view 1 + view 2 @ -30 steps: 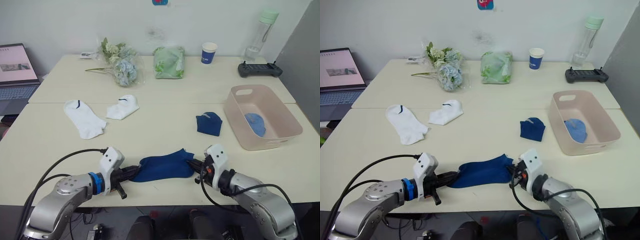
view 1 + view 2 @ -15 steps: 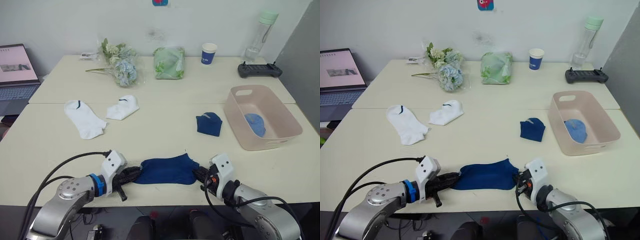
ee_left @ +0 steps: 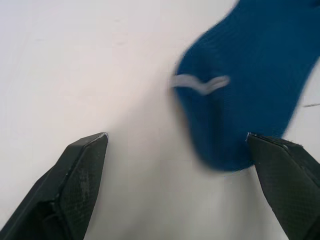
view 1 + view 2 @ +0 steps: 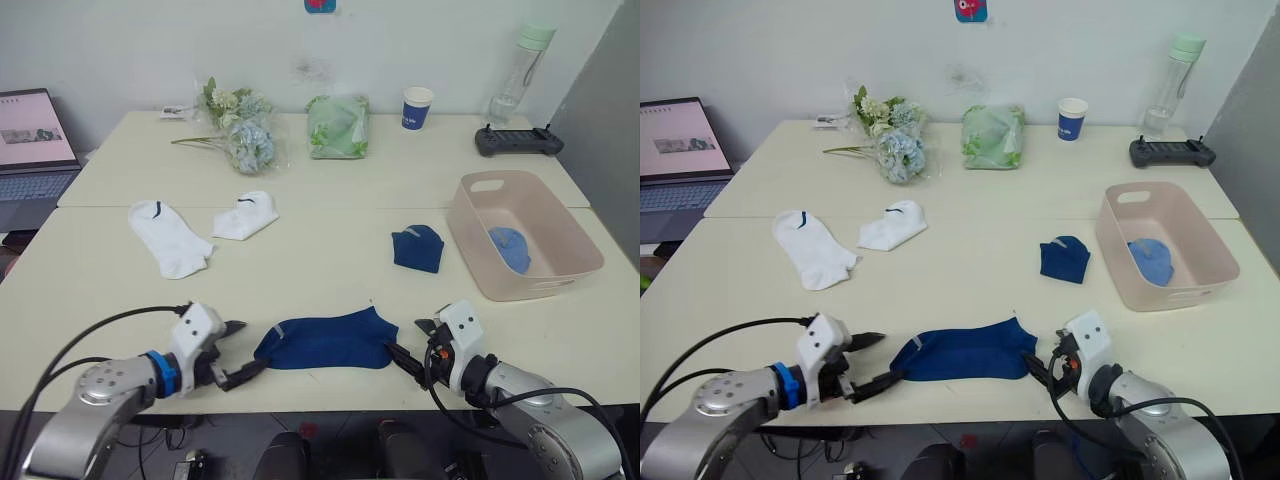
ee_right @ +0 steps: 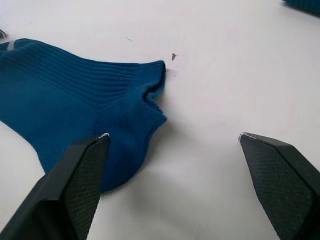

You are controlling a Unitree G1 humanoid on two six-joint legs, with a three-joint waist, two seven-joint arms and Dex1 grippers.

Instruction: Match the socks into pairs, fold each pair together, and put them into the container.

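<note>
A pale table (image 4: 330,255) seen from above the robot's arms. At the lower centre of the frame a navy sock (image 4: 325,340) lies flat and stretched out sideways, close to the table's near edge. The left gripper (image 4: 237,352), at the lower left, points at the sock's toe end with its two black fingers spread apart and holding nothing; in the left wrist view the sock's rounded end sits between the fingertips (image 3: 80,172). The right gripper (image 4: 411,348), at the lower right, points at the sock's cuff end, fingers likewise spread wide and empty; the right wrist view shows the cuff just beside one fingertip (image 5: 85,167).

A second navy sock (image 4: 417,247), bunched up, lies right of centre, just beside the container (image 4: 480,255). The container, a pale pink basin, stands at the right of the frame with a light blue bundle (image 4: 510,248) inside it.

Two white socks (image 4: 168,236) (image 4: 246,213) lie side by side at the left middle, each with a small dark mark.

Along the top of the frame stand a bunch of flowers (image 4: 238,125), a green bag (image 4: 338,125), a blue-and-white paper cup (image 4: 418,106), a clear bottle (image 4: 520,70) and a black controller (image 4: 518,141). An open laptop (image 4: 30,140) sits at the far left
</note>
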